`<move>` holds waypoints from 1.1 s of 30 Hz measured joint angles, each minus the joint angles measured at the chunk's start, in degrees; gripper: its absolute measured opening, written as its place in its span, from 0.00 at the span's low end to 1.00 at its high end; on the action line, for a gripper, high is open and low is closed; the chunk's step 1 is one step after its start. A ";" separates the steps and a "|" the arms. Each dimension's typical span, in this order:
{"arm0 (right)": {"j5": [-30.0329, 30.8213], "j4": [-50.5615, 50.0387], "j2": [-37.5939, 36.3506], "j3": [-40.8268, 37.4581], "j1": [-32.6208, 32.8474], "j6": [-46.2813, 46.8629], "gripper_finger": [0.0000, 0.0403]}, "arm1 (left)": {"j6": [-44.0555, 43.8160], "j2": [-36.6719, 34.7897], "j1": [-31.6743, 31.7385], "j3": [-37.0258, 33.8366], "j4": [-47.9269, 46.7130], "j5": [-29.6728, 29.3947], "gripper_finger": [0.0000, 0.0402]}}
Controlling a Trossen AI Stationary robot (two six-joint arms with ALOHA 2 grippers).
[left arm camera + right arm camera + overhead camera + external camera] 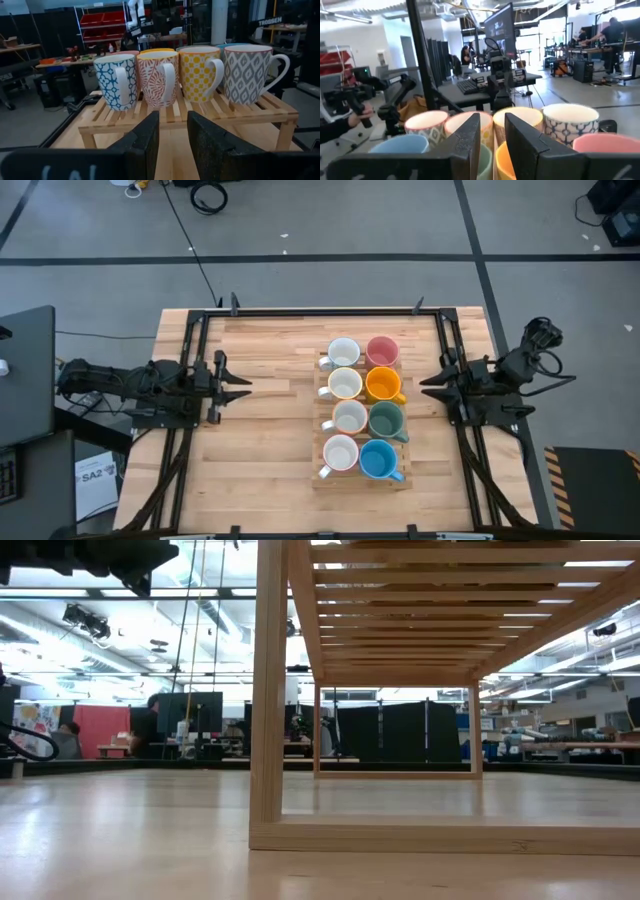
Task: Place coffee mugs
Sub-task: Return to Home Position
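Eight mugs stand upright in two rows on a raised wooden slat rack (345,479) right of the table's middle. The four white mugs (345,384) fill the left row. Pink (382,351), orange (384,384), dark green (386,419) and blue (378,460) fill the right row. In the left wrist view the white mugs show patterned sides (199,72). My left gripper (243,387) (173,135) is open, at the table's left side, pointing at the rack. My right gripper (426,385) (492,135) is mostly shut, just right of the orange mug, touching nothing.
A black metal frame (195,345) runs along the table's left, right and far edges. Bare wood lies between my left gripper and the rack. The low view shows the rack's legs and slats (268,690). People (350,120) stand in the room beyond.
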 joint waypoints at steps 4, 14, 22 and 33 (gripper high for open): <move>-0.02 1.99 -1.21 -3.61 0.00 -0.02 0.23 | -0.93 0.00 0.00 -0.58 1.01 0.02 0.27; -2.35 11.43 -2.86 -11.73 -0.20 -3.75 0.23 | -1.03 0.00 0.00 -0.71 1.66 0.01 0.27; -6.56 21.85 -3.02 -16.01 -6.88 -12.96 0.23 | -1.05 0.00 0.00 -0.71 1.71 0.02 0.27; -16.59 21.86 -4.53 -17.49 -21.06 -11.96 0.22 | -1.13 0.00 0.00 -0.71 1.84 0.02 0.27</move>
